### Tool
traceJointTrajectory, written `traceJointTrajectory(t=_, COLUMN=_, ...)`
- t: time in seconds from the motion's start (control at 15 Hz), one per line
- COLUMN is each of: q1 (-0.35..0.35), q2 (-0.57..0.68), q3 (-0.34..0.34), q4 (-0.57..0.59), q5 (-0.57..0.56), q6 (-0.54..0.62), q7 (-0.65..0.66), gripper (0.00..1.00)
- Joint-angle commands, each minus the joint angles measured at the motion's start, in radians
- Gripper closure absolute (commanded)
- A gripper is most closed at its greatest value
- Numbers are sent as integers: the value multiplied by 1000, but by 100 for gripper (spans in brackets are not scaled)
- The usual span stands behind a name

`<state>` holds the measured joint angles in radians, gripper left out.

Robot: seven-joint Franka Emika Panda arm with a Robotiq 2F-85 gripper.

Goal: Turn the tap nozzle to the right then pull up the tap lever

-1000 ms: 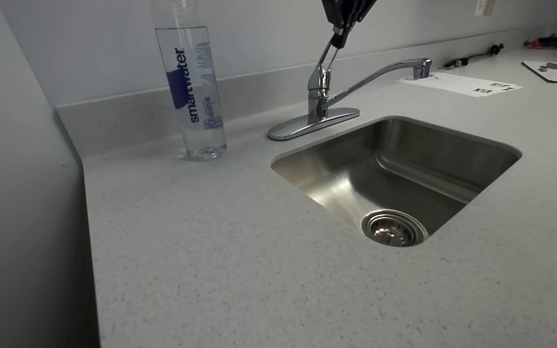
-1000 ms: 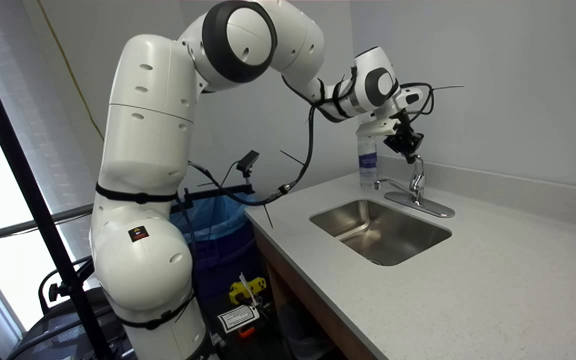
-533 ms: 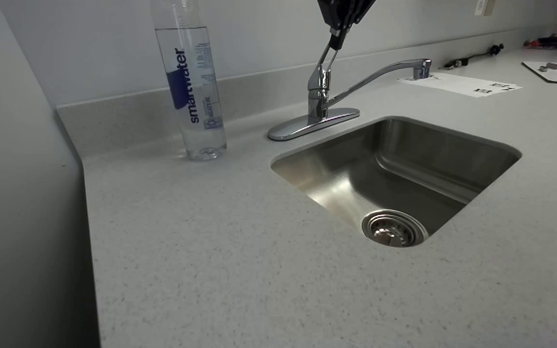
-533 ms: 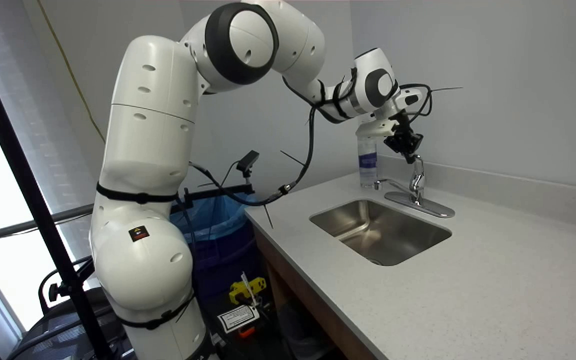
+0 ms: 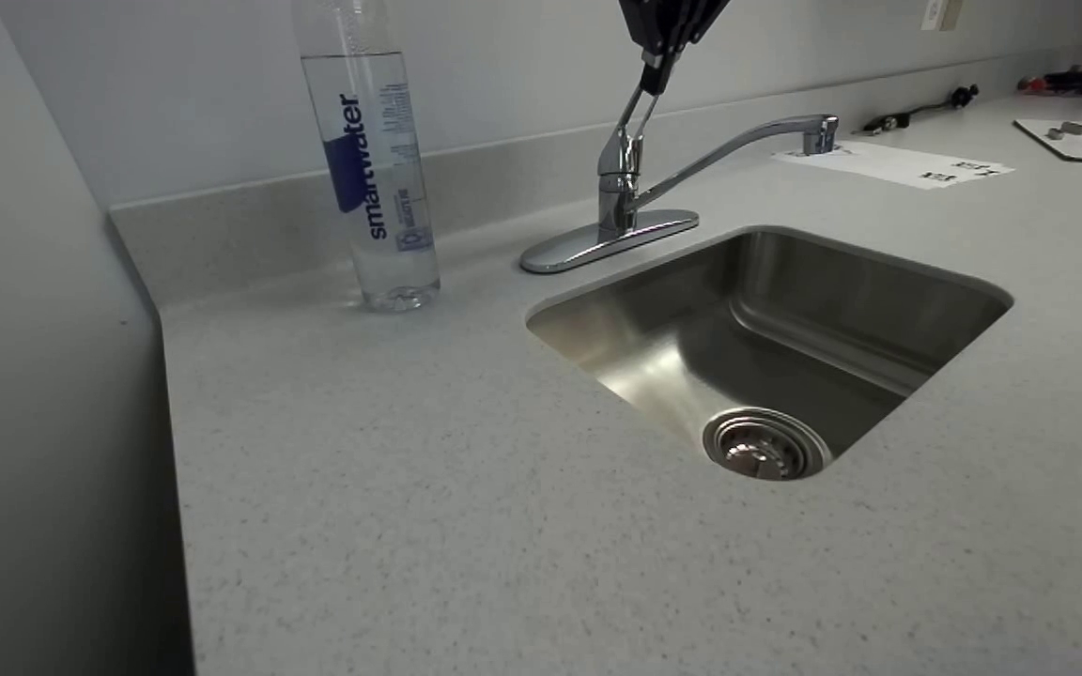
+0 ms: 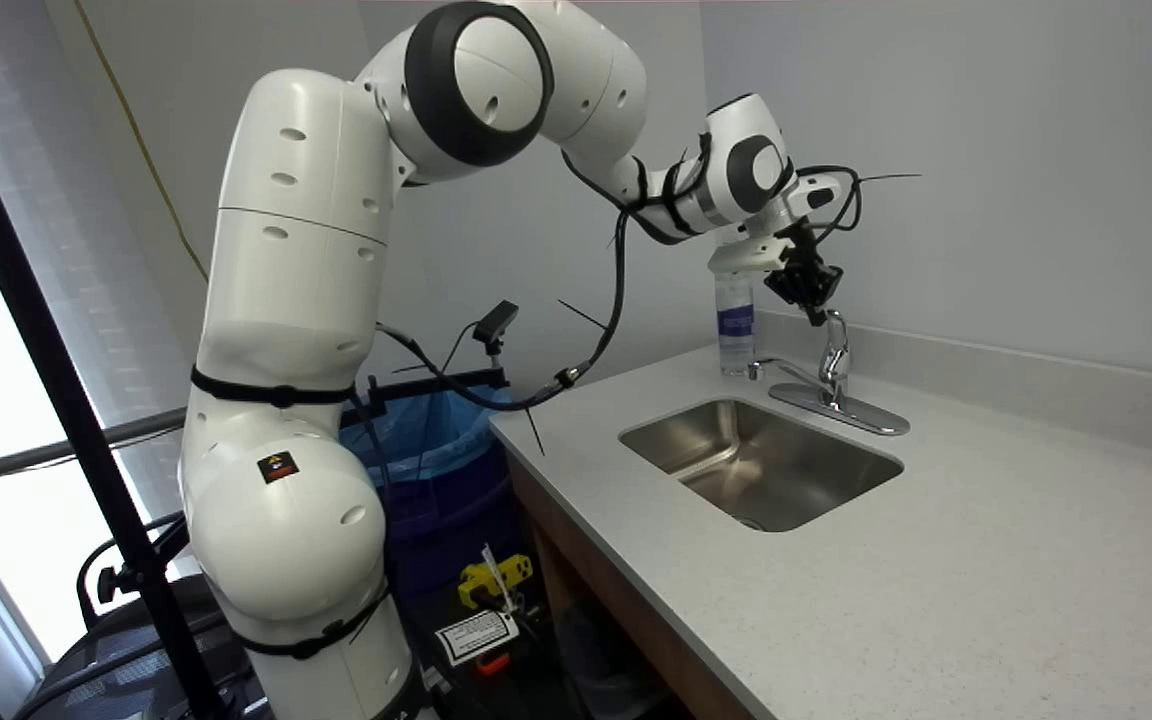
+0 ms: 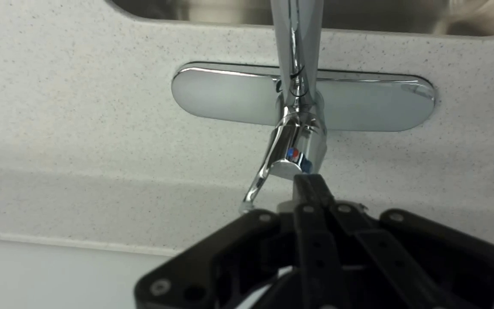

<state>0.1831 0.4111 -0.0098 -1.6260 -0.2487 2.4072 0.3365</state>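
The tap nozzle (image 5: 738, 141) is a long curved chrome spout. In the wrist view the nozzle (image 7: 297, 47) points up over the sink edge. The tap lever (image 7: 265, 169) rises from the tap body and slants to the lower left in the wrist view; its far end is partly hidden by my gripper. My gripper (image 7: 313, 185) is shut with nothing between its fingers, to the right of the lever in that view. In both exterior views my gripper (image 5: 655, 83) (image 6: 817, 318) is close beside the lever's raised end; I cannot tell whether they touch.
A steel sink (image 5: 959, 324) is set in the counter (image 5: 409, 469) in front of the tap. A tall water bottle (image 5: 377, 188) stands beside the tap. The wall (image 6: 986, 200) and a low backsplash (image 6: 1036, 375) are close behind it. Paper sheets (image 5: 888, 164) lie farther along the counter.
My gripper has shifted very slightly left in both exterior views. The nozzle and the lever have not visibly moved.
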Motion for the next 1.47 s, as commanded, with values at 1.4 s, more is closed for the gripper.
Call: traceJointTrajectory(t=1.4, q1=-93, q2=-419, q3=43, q4=-427, q5=261, q6=41, q7=-317, gripper=74)
